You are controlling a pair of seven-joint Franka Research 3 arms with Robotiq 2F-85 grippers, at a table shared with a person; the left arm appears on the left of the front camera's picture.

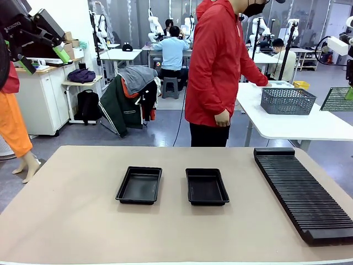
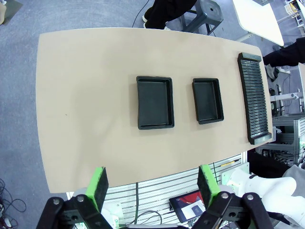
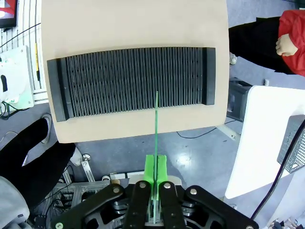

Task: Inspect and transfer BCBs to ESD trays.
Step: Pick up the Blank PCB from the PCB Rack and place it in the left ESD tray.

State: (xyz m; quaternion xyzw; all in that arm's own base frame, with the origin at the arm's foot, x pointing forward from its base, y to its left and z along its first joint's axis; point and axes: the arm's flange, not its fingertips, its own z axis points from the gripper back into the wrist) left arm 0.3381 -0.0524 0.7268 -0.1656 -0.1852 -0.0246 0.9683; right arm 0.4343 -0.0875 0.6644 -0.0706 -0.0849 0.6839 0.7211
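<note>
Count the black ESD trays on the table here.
2. The left tray and the right tray lie side by side on the table, apart, both empty. The ribbed rack is not one.

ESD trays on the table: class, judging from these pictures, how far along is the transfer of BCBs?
Done: nothing yet. Both ESD trays lie empty, and the ribbed rack holds no boards that I can see. In hand: the right gripper is shut on one thin green BCB, seen edge-on above the rack. The left gripper hangs open, high over the table. Left: placing boards in both trays.
</note>
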